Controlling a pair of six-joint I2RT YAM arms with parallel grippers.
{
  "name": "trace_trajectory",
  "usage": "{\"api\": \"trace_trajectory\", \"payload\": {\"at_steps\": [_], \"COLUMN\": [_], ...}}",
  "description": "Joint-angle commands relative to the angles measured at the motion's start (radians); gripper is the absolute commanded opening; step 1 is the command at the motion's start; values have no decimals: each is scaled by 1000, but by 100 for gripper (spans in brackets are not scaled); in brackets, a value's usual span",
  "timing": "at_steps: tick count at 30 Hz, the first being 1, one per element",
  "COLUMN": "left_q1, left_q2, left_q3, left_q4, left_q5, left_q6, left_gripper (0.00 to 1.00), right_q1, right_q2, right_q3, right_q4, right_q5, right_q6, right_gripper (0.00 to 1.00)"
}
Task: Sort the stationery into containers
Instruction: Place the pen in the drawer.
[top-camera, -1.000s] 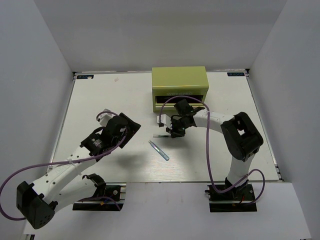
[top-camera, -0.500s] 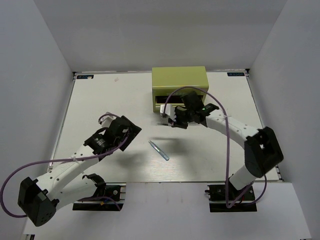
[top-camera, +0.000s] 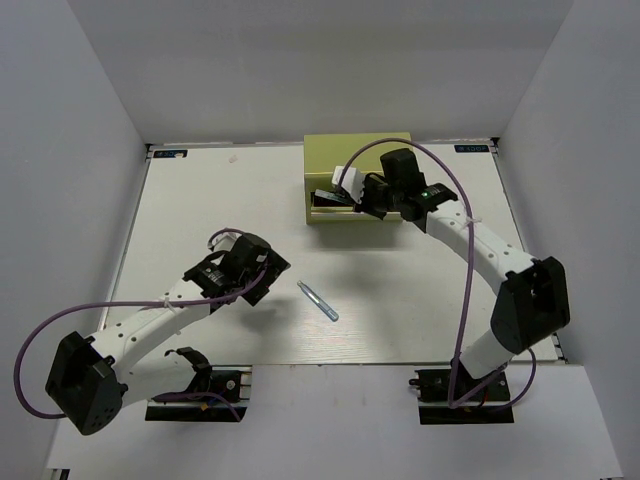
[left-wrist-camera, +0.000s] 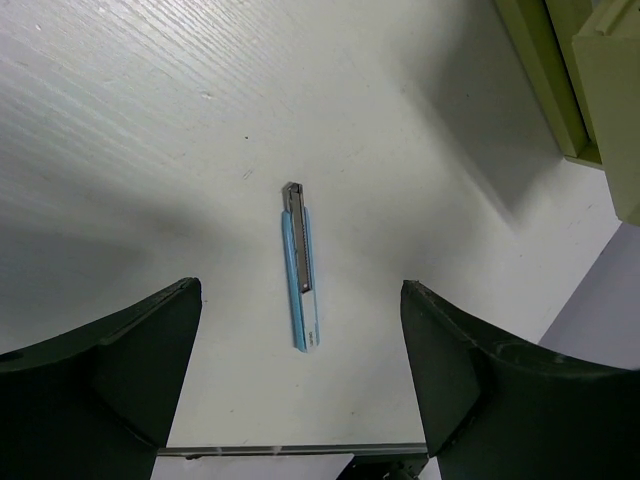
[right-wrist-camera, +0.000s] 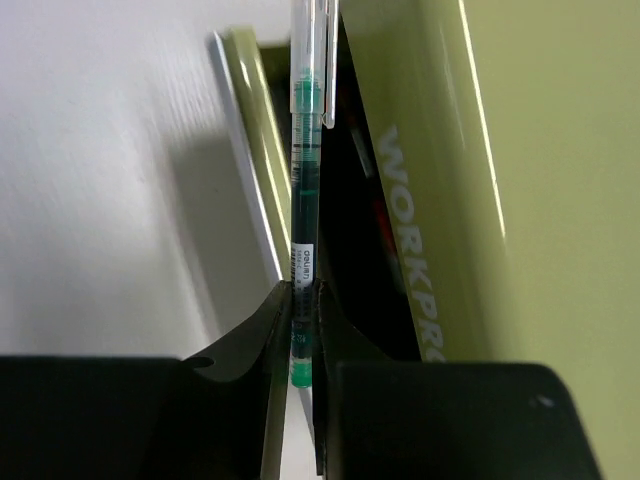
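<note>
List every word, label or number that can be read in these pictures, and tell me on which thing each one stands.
"WORKPR": pale letters on the front of the yellow-green chest, right wrist view; the rest is hidden behind the right gripper.
White label on the clear pen in that gripper: print too small to read.
Blue sticker at the far left corner of the table, and another far right: too small to read.

Both machines wear white shells broken by blocky black joint housings: the left arm (top-camera: 150, 325) and the right arm (top-camera: 485, 250). A purple cable (top-camera: 468, 290) loops loose along each, from black base plate (top-camera: 465, 388) to wrist. A small green light (top-camera: 424, 193) glows on the right forearm. The left claw (left-wrist-camera: 300, 295) has dark, broad, rounded fingers (left-wrist-camera: 130, 370); the right claw (right-wrist-camera: 300, 300) has black, flat-edged slabs.
</note>
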Motion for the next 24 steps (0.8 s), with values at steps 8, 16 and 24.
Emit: {"api": "trace_trajectory", "payload": {"at_steps": [8,16,24], "left_q1": [3,3,3], "left_q2": [-27,-27,-9], "left_q3": [-25,-25,-25], "left_q4": [21,30,40], "left_q5": [12,21,31], "left_q6": [-17,-17,-17], "left_gripper": [90,90,90], "right_q1": [-68,-74,-81], "right_q2": [77,31,-2], "right_q3": [63,27,11], "right_q4": [25,35,-153], "right_q5": [90,24,-250], "right_q6": [-126,-127,-278], "right_gripper": [25,37,0]}}
